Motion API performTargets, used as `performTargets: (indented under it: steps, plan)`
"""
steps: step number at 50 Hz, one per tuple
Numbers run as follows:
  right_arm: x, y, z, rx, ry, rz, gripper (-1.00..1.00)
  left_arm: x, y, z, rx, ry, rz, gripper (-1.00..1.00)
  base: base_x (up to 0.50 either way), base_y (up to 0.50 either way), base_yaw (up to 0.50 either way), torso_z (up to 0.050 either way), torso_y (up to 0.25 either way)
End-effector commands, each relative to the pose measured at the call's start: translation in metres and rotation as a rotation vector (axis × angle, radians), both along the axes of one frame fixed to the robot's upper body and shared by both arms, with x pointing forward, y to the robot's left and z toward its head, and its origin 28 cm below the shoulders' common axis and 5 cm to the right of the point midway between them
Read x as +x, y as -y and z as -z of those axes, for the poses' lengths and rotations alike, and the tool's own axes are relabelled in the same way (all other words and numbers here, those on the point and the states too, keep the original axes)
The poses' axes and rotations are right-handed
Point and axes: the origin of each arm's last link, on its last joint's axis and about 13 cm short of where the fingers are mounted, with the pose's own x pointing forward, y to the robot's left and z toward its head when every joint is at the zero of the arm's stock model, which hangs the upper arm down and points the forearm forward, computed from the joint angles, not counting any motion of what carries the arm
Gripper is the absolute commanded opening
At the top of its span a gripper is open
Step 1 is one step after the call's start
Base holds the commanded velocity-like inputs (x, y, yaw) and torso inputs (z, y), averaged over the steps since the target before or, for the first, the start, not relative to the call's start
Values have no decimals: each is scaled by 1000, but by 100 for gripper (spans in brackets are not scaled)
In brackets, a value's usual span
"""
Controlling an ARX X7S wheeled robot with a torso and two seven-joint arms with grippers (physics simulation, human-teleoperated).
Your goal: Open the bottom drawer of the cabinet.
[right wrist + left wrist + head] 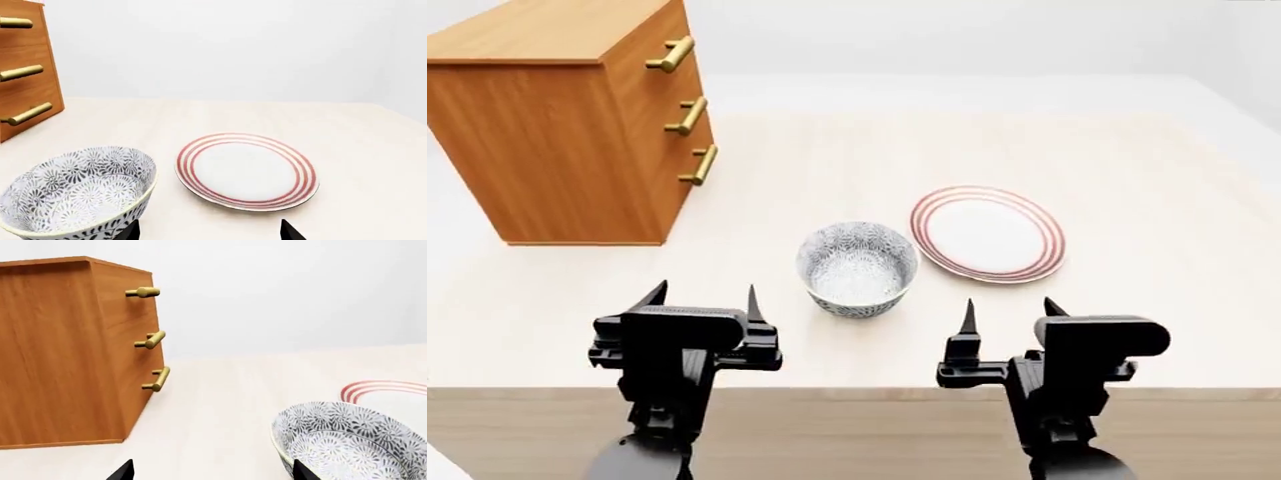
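The cabinet (554, 130) stands at the table's far left, an orange-brown chest with three shut drawers. The bottom drawer's brass handle (699, 165) is the lowest of three; it also shows in the left wrist view (157, 379) and the right wrist view (27, 114). My left gripper (705, 298) is open and empty near the table's front edge, well short of the cabinet. My right gripper (1008, 308) is open and empty at the front right. In the wrist views only the fingertips (123, 471) (290, 231) show.
A grey-patterned white bowl (857, 268) sits mid-table between the grippers and a little beyond them. A white plate with red rings (988, 234) lies to its right. The light wooden table (827, 150) stretches on behind them.
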Motion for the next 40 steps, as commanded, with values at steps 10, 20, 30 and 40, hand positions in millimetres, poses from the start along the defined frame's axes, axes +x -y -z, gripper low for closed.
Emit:
performTargets:
  steps: [10, 20, 30, 40]
  plan:
    - [-4, 4, -25, -17, 21, -5, 100, 5, -1, -18, 7, -1, 16, 100, 500, 0, 0, 0, 0]
    - [-4, 4, -25, -14, 26, -7, 100, 6, -1, -18, 14, 5, 14, 100, 500, 0, 0, 0, 0]
    - [-4, 4, -25, -9, 27, -12, 100, 6, -1, -18, 15, 11, 10, 100, 500, 0, 0, 0, 0]
    - [-4, 4, -23, -11, 28, -10, 100, 6, -2, -16, 17, 9, 8, 100, 500, 0, 0, 0, 2]
